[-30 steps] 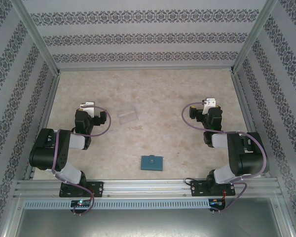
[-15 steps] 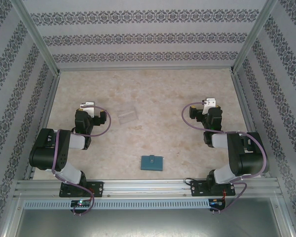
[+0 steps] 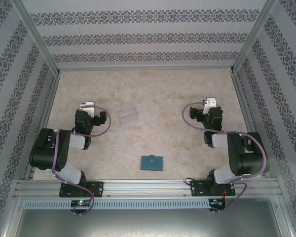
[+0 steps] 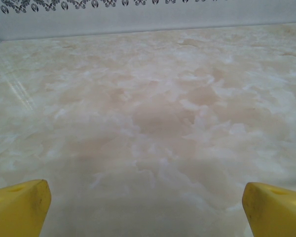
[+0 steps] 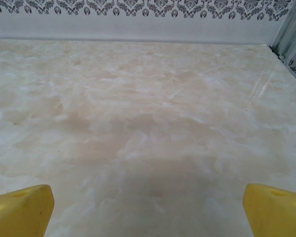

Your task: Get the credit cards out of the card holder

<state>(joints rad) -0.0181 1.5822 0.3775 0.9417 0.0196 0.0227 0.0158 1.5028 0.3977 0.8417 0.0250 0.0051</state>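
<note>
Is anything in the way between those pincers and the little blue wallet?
Nothing visible. The wallet lies in the open; the clear tray sits farther back, off the straight line from the left pincer or the right pincer.

arms: two on the count, left arm [image 3: 54, 148] and right arm [image 3: 241, 155], side by side.
grippers: two, one per arm, left gripper [image 4: 148, 210] and right gripper [image 5: 148, 210].
yellow fingers [image 4: 18, 207]: four in all, a pair on each gripper.
card holder [image 3: 152, 162]: just one, teal, lying back behind both grippers, between the two arms.
clear tray [image 3: 128, 114]: one, just right of the left gripper, well left of the right gripper.
</note>
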